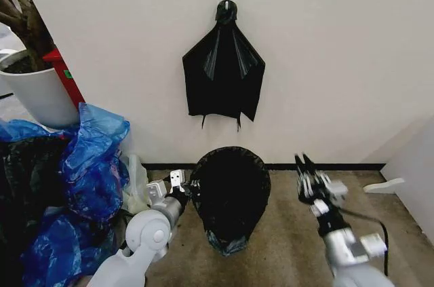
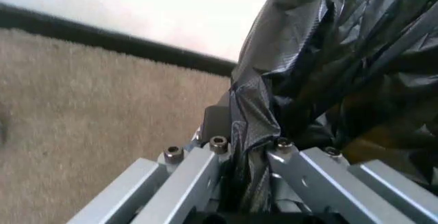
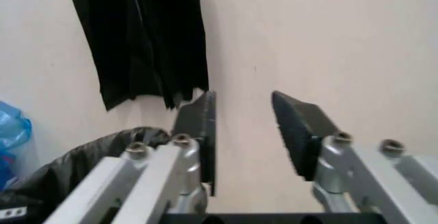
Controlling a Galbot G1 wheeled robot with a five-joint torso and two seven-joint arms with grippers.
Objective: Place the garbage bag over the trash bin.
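The glossy black garbage bag [image 1: 229,192] stands draped around the trash bin on the carpet by the wall, its mouth open upward; the bin itself is hidden under the film. My left gripper [image 1: 179,184] is at the bag's left rim, shut on a fold of the bag [image 2: 321,70] that runs down between its fingers [image 2: 216,124]. My right gripper [image 1: 305,169] hangs open a short way right of the bag, apart from it. In the right wrist view its fingers [image 3: 298,126] stand apart with nothing between them, and the bag's rim [image 3: 89,157] shows off to one side.
A fan-shaped black bunch [image 1: 224,70] hangs on the wall above the bag. Bright blue plastic bags [image 1: 91,165] pile up on the left below a white planter pot [image 1: 37,93]. A white wall corner [image 1: 407,165] closes the right side; bare carpet [image 1: 285,246] lies in front.
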